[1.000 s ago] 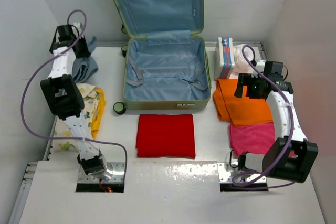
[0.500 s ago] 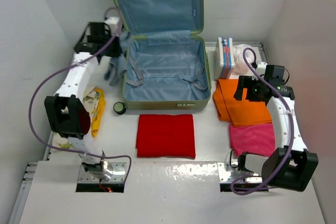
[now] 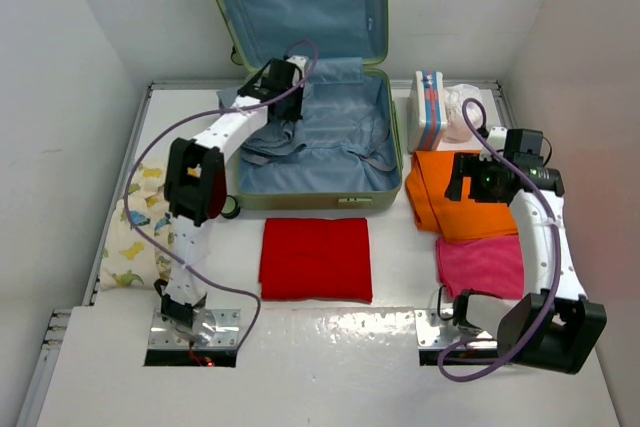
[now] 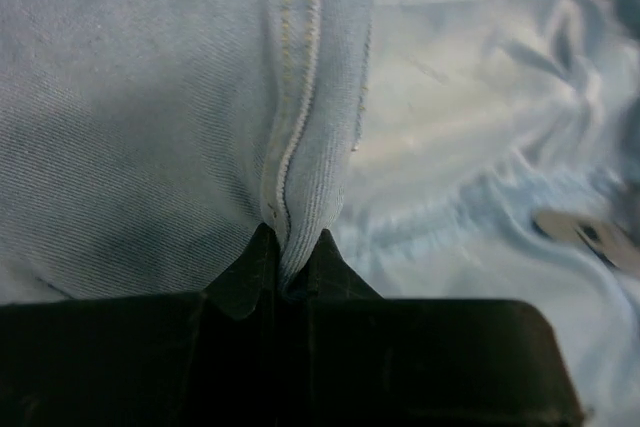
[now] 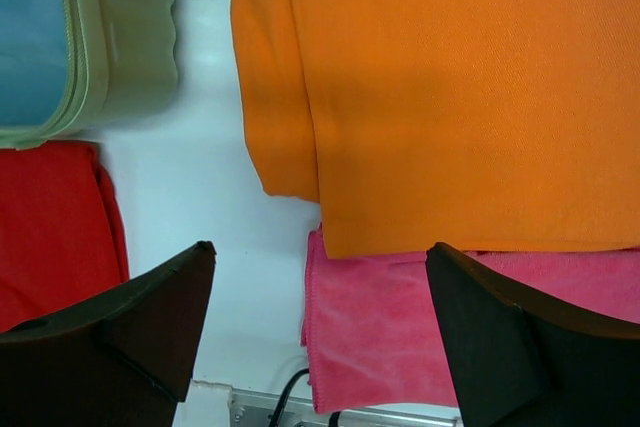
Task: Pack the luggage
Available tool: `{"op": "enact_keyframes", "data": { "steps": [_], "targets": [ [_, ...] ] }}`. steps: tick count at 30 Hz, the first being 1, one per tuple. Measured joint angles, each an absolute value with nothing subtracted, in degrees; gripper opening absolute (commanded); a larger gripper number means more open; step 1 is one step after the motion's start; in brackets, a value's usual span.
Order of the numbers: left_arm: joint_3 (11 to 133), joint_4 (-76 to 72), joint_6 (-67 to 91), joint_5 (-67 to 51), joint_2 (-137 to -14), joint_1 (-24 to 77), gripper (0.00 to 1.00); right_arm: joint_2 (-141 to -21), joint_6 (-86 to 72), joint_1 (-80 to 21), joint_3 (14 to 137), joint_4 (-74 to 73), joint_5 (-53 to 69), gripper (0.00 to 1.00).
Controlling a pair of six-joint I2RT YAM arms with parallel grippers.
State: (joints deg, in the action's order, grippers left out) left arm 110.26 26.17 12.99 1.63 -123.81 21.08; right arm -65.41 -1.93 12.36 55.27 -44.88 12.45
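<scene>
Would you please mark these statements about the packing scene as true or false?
1. The luggage lies open. True.
2. The red cloth lies inside the luggage. False: it lies folded on the table in front of it.
3. The left fingers are shut on a denim garment. True.
4. The right fingers grip the orange cloth. False: they stand open above it, holding nothing.

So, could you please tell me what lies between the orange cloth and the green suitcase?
Only a bare strip of white table separates the orange cloth from the suitcase; the right wrist view shows it most clearly.
</scene>
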Motion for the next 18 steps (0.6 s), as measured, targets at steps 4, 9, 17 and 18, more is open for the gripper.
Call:
{"op": "enact_keyframes", "data": {
  "steps": [4, 9, 17, 18],
  "targets": [
    [114.1, 23.1, 12.8, 0.9, -131.9, 21.1, 0.0, -63.6, -1.5, 12.4, 55.3, -46.2, 12.4, 0.85],
    [117.9, 21.5, 11.4, -0.8, -137.8, 22.2, 0.0, -61.3, -1.3, 12.6, 54.4, -47.3, 12.4, 0.85],
    [117.4, 14.6, 13.1, -7.8, -137.8, 23.9, 0.0, -59.8, -1.3, 13.1, 52.1, -47.7, 12.0, 0.85],
    [117.4, 13.7, 13.8, -8.3, -137.8, 24.0, 0.02, -59.8, -1.3, 13.1, 51.7, -47.7, 12.0, 0.85]
  ]
}}
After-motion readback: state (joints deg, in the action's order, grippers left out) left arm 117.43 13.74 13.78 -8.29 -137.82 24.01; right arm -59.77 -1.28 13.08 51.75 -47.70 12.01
